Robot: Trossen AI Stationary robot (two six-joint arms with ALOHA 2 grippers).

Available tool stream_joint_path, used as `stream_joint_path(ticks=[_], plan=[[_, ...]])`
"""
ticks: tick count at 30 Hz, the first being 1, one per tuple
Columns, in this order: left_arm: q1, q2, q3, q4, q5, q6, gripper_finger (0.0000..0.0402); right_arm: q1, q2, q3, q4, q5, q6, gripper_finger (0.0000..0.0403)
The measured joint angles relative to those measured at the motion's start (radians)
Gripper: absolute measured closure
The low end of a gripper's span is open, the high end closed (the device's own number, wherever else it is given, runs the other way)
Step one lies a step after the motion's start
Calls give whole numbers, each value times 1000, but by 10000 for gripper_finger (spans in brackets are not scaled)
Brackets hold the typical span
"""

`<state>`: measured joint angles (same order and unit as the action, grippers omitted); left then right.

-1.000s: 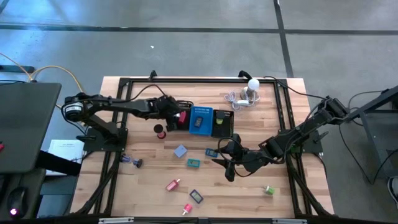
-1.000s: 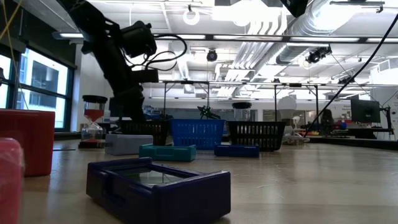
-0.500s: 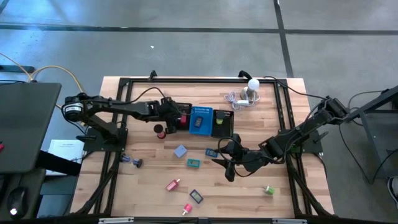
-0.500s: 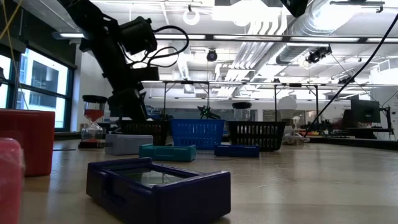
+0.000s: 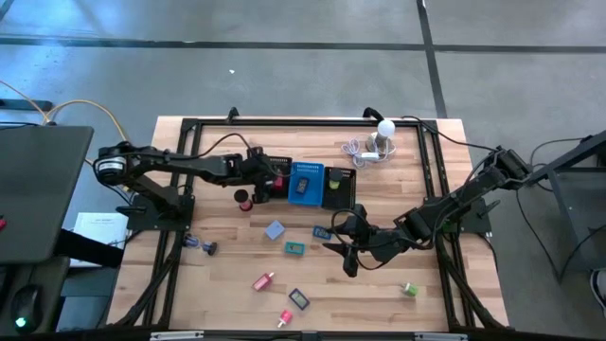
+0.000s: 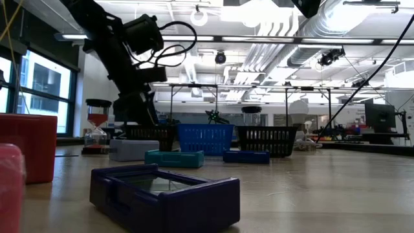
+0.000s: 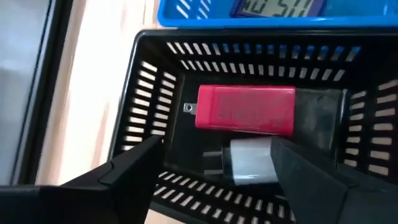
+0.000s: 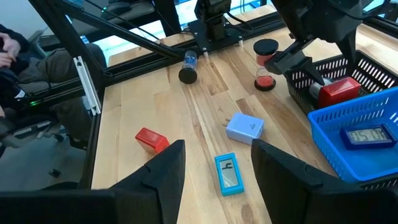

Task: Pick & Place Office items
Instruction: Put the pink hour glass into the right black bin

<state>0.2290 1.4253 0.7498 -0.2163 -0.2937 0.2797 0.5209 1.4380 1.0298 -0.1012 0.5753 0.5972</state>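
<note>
My left gripper [image 5: 268, 177] [image 7: 214, 180] hangs open over the left black section [image 7: 155, 81] of the mesh tray [image 5: 333, 194]. A red block [image 7: 245, 110] and a white plug piece [image 7: 252, 163] lie on that section's floor. My right gripper [image 5: 343, 248] [image 8: 214, 180] is partly open well above the table, right of a teal piece [image 5: 294, 248] [image 8: 229, 174] and beside a blue piece [image 5: 320, 231]. Loose on the wood lie a grey-blue block [image 5: 275, 229], a red sand timer, pink pieces [image 5: 263, 280], a dark blue box [image 5: 299, 298] and a green piece [image 5: 409, 289].
A blue clock [image 5: 302, 185] lies in the tray's blue middle section. The white ball-topped gadget [image 5: 383, 133] with its cable stands near the far edge. A blue sand timer lies by the left frame rail. A seated person [image 8: 25, 68] shows beyond the table.
My left gripper has opened wider over the tray's left section. The right arm has kept still.
</note>
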Motion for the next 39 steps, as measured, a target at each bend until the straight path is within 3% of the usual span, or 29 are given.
stream_joint_path(ticks=[8,18,24,33,39], plan=[[-130,-158,23,3,-74,41,106,0,0,0,-2,1,-17,230],[-305,-377,25,-83,98,-294,106,0,11,0,-12,0,-27,230],[-417,-386,26,-108,168,-459,105,0,11,0,-18,-6,-29,230],[-590,-381,26,-465,143,-724,105,1,11,0,-17,-6,-48,230],[-672,-358,24,-525,88,-862,105,1,11,0,-16,-6,-68,230]])
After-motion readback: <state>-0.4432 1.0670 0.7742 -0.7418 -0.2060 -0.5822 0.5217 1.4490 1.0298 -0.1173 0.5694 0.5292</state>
